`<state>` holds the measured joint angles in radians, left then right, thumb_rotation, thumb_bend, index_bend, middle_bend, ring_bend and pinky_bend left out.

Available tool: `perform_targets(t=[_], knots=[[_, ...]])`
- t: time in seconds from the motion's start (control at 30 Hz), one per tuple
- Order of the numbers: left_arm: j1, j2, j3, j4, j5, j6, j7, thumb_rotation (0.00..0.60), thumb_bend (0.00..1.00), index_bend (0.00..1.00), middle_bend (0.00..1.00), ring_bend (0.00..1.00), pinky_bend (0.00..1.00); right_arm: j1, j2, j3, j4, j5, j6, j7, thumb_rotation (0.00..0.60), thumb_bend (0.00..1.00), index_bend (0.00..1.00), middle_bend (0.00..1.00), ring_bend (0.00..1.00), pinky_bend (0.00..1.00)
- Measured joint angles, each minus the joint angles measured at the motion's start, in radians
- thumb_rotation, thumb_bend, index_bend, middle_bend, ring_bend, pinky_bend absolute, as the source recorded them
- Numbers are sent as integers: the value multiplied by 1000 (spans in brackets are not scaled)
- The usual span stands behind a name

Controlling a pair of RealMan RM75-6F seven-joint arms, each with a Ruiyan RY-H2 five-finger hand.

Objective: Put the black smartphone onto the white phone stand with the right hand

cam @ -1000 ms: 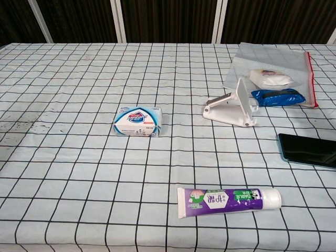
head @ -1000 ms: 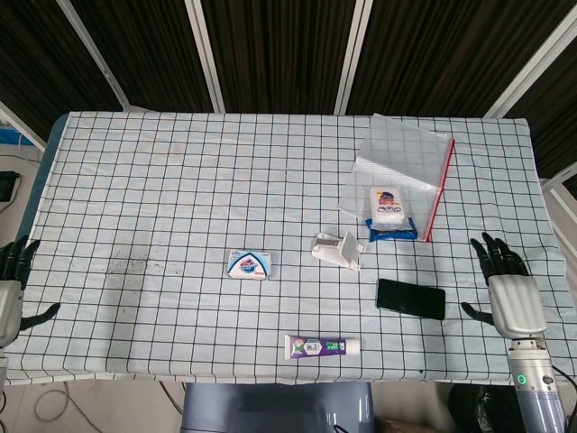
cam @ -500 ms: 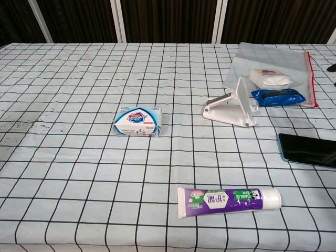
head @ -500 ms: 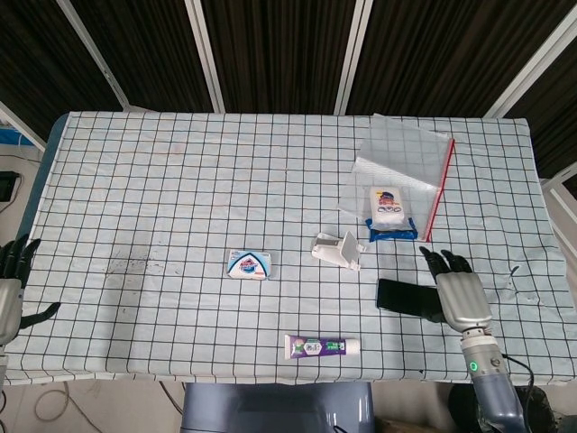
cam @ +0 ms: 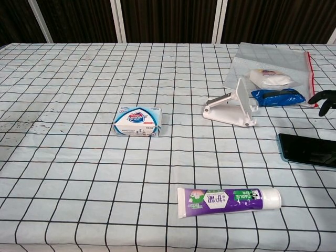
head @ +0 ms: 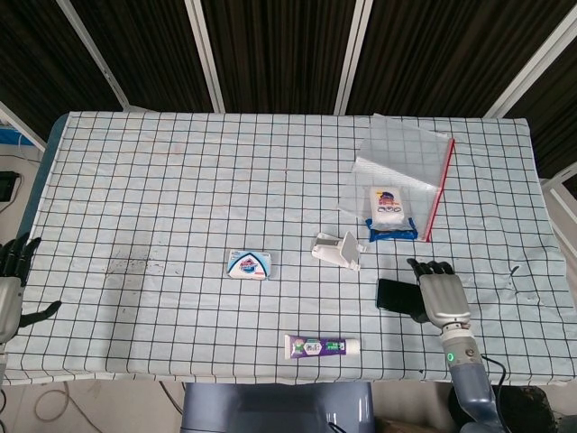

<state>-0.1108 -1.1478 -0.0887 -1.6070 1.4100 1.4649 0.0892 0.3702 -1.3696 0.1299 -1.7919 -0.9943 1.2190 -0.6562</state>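
The black smartphone (head: pixel 395 295) (cam: pixel 307 150) lies flat on the checked cloth, in front of and to the right of the white phone stand (head: pixel 339 250) (cam: pixel 235 106). My right hand (head: pixel 438 291) hovers over the phone's right half with its fingers spread, holding nothing; the head view hides that half of the phone. In the chest view only its dark fingertips (cam: pixel 323 100) show at the right edge, above the phone. My left hand (head: pixel 9 284) rests open at the far left edge of the table, holding nothing.
A soap bar pack (head: pixel 250 264) (cam: pixel 138 121) lies left of the stand. A toothpaste tube (head: pixel 322 346) (cam: pixel 229 201) sits near the front edge. A clear zip bag (head: pixel 403 167) (cam: pixel 273 68) with a blue packet (head: pixel 389 215) lies behind the stand.
My right hand has moved left from the table's right edge until it is over the phone's right half. The phone, stand and left hand have not moved.
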Motion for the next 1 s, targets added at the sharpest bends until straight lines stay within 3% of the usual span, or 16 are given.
perform_targets(t=[1.0], knots=[[-4, 11, -2, -10, -20, -18, -22, 600, 0, 0, 0, 0, 0, 33, -88, -31, 94, 78, 12, -18, 600, 75, 239, 325, 219, 184]])
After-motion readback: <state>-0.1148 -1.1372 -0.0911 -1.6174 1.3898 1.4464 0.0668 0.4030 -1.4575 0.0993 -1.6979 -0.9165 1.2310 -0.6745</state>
